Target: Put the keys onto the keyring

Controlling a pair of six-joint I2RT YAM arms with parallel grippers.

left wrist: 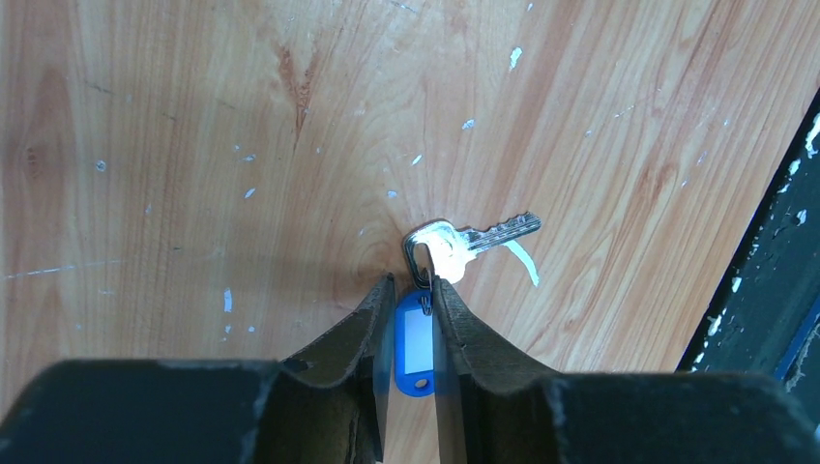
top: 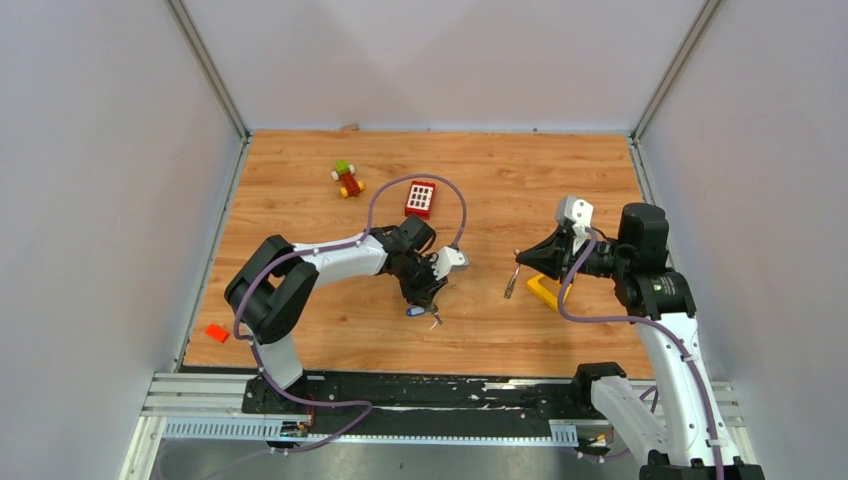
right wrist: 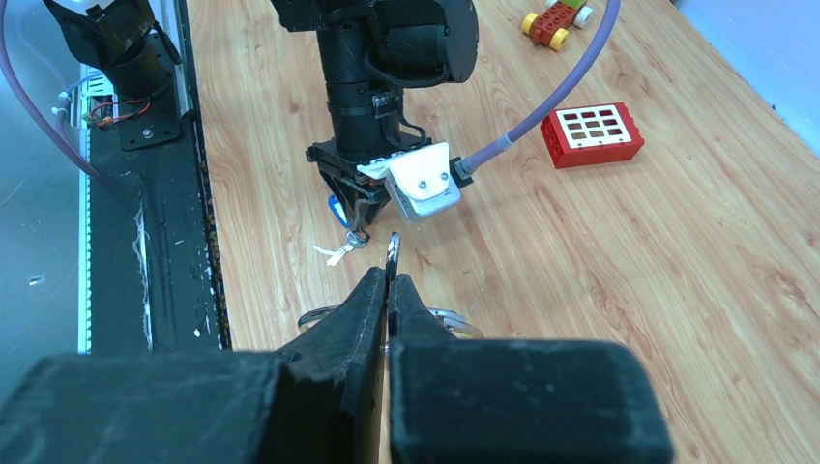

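Note:
My left gripper (top: 428, 298) points down at the table. In the left wrist view (left wrist: 413, 282) its fingers stand close together with the blue plastic tag (left wrist: 416, 340) between them. A small wire loop at the fingertips joins the tag to a silver key (left wrist: 474, 242) lying flat on the wood. My right gripper (top: 520, 260) hovers to the right, shut on a second silver key (right wrist: 393, 253) that sticks out edge-on past the tips. The keyring (right wrist: 454, 319) shows as silver arcs on both sides of the right fingers; I cannot tell if it is gripped too.
A yellow triangular block (top: 543, 290) lies just below the right gripper. A red brick (top: 420, 198) sits behind the left gripper. A small toy (top: 347, 179) is at the back left and an orange piece (top: 216, 332) at the left edge. A black rail runs along the near edge.

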